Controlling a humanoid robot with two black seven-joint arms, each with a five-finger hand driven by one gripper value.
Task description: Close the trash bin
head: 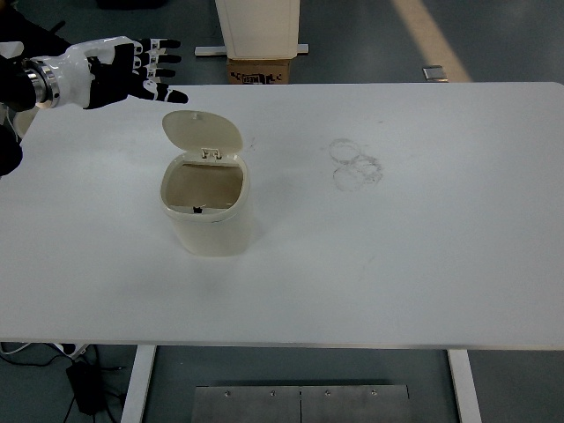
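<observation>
Left hand [123, 70] reaching in, fingers apart, holding nothing
The raised lid [203, 130] is lying at about 4 o'clock from it, near but not touching; the bin [208, 210] is standing open left of the table [423, 238] centre

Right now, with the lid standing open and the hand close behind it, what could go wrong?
The left hand, fingers spread, is up behind the lid; a push there might tip the light trash bin forward instead of closing it. A sideways brush could slide the bin over the white table, since nothing steadies it.
</observation>
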